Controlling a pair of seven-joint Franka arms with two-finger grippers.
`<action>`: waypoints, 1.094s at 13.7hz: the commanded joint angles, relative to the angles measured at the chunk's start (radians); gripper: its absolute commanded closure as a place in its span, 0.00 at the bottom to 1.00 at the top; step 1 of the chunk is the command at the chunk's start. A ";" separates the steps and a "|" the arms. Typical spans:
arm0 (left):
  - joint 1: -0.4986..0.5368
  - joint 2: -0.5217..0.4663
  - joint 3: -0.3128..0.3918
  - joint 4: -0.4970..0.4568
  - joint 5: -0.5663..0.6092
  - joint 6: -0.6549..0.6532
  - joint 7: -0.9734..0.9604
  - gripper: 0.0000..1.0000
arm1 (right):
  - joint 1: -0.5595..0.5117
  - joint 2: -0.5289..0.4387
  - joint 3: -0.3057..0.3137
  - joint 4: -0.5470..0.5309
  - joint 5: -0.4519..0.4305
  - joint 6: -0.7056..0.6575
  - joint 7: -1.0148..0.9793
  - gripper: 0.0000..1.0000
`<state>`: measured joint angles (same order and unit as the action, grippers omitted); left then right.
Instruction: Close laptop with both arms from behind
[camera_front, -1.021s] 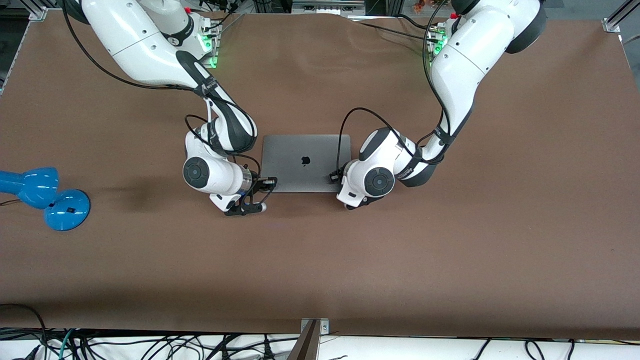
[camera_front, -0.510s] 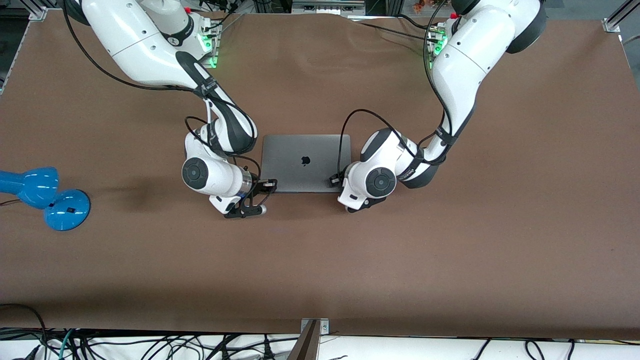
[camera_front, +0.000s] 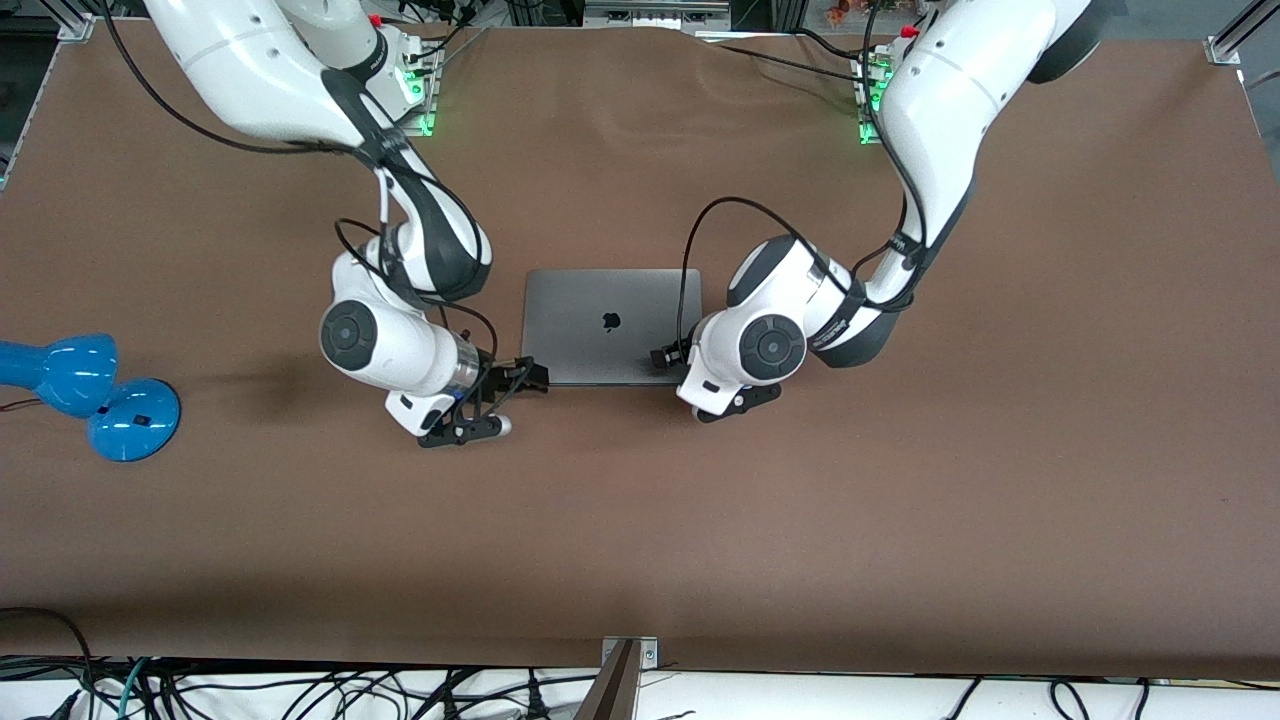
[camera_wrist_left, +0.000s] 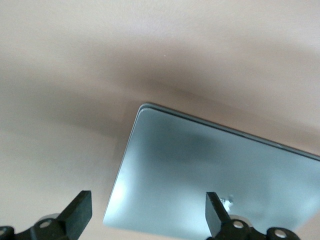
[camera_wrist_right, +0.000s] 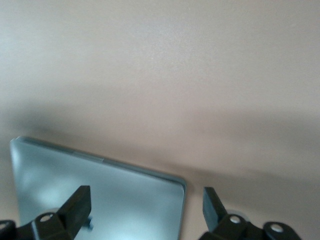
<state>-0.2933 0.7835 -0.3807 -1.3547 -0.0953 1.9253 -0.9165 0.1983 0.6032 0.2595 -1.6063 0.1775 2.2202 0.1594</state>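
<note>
The space-grey laptop lies shut and flat on the brown table, its lid with the dark logo facing up. My right gripper hovers open by the laptop's corner toward the right arm's end of the table. In the right wrist view its fingers stand wide apart over that corner of the lid, holding nothing. My left gripper hovers open at the corner toward the left arm's end. Its fingers straddle the lid from above without touching it.
A blue desk lamp lies on the table at the right arm's end. Cables run along the table edge nearest the front camera, and a metal bracket sits at the middle of that edge.
Both grippers have gone from shut to open. Both hands have drawn a little away from the laptop's corners, each toward its own end of the table. The laptop has not moved.
</note>
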 joint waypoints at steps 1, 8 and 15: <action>0.019 -0.114 0.003 -0.034 0.026 -0.061 0.010 0.00 | -0.009 -0.155 -0.022 -0.032 -0.076 -0.143 -0.001 0.00; 0.164 -0.246 0.011 -0.020 0.092 -0.131 0.177 0.00 | -0.108 -0.434 -0.022 0.000 -0.258 -0.489 0.000 0.00; 0.172 -0.410 0.058 -0.064 0.227 -0.173 0.358 0.00 | -0.189 -0.583 -0.060 0.025 -0.268 -0.645 -0.009 0.00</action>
<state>-0.1187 0.4566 -0.3605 -1.3583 0.1084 1.7653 -0.6458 0.0262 0.0449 0.2210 -1.5775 -0.0942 1.6022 0.1592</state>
